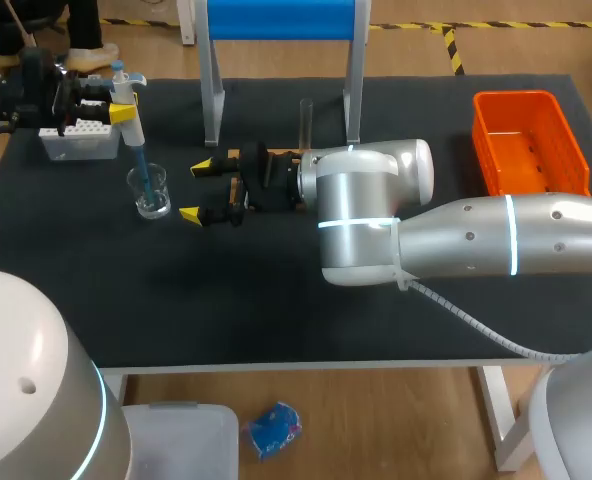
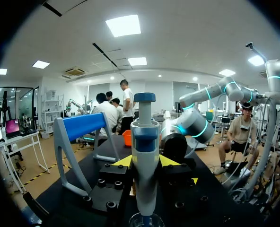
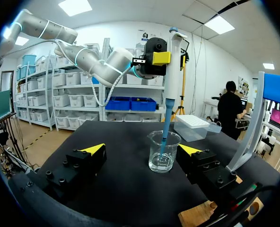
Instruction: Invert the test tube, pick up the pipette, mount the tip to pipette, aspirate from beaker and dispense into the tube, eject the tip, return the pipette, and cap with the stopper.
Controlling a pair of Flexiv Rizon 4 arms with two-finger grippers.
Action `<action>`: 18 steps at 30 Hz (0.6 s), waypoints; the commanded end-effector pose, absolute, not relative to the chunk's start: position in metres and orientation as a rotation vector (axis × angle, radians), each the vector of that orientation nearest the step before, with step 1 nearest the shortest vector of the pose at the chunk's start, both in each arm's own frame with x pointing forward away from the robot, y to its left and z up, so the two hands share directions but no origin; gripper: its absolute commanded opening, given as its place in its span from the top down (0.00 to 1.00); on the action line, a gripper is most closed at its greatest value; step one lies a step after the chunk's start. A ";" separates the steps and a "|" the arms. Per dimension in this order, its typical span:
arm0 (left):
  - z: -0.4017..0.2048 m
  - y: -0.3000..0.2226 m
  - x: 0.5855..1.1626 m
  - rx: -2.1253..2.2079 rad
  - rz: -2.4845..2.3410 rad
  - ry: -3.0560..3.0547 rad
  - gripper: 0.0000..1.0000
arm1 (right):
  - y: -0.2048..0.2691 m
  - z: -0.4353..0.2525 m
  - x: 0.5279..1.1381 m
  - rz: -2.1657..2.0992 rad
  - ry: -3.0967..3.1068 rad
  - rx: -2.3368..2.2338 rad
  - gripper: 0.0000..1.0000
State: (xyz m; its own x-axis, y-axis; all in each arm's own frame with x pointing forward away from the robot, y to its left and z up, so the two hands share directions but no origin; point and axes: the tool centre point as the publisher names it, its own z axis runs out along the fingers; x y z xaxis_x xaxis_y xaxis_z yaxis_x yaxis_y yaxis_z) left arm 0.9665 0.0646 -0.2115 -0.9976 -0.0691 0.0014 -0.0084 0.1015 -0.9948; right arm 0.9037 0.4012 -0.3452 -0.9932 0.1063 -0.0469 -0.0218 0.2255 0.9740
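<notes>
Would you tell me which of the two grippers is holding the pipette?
The left gripper, shut on the pipette; the right gripper stands open, empty.

left wrist view: clear glass beaker (image 2: 144,220) cut off at the edge, only its rim shows. white-and-blue pipette (image 2: 144,161) lower end out of sight. right wrist view: light wooden board (image 3: 201,216) cut by the black rim. head view: silver right arm (image 1: 376,215) hides the base of the thin clear test tube (image 1: 306,118).

Looks like a lab: pipette (image 1: 124,100) dipped in a glass beaker (image 1: 152,195) at nine o'clock, tip box (image 1: 79,142) behind, on a black surface (image 1: 276,300).
</notes>
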 end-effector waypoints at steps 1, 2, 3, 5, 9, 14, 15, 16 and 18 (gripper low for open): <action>-0.212 0.065 0.968 -0.076 -2.077 2.298 1.00 | 0.391 -0.334 0.907 1.901 2.371 0.098 0.00; -0.212 0.065 0.968 -0.076 -2.077 2.298 1.00 | 0.385 -0.326 0.910 1.906 2.361 0.107 0.00; -0.212 0.065 0.968 -0.076 -2.077 2.298 1.00 | 0.379 -0.317 0.913 1.907 2.360 0.113 0.00; -0.212 0.065 0.968 -0.076 -2.077 2.298 1.00 | 0.367 -0.299 0.916 1.874 2.364 0.103 0.00; -0.212 0.065 0.968 -0.076 -2.077 2.298 1.00 | 0.347 -0.263 0.917 1.834 2.372 0.105 0.00; -0.212 0.065 0.968 -0.076 -2.077 2.298 1.00 | 0.336 -0.230 0.918 1.731 2.418 0.137 0.00; -0.212 0.065 0.968 -0.076 -2.077 2.298 1.00 | 0.335 -0.224 0.918 1.716 2.429 0.159 0.00; -0.212 0.065 0.968 -0.076 -2.077 2.298 1.00 | 0.334 -0.218 0.918 1.717 2.432 0.184 0.00; -0.212 0.065 0.968 -0.076 -2.077 2.298 1.00 | 0.335 -0.207 0.917 1.723 2.449 0.200 0.00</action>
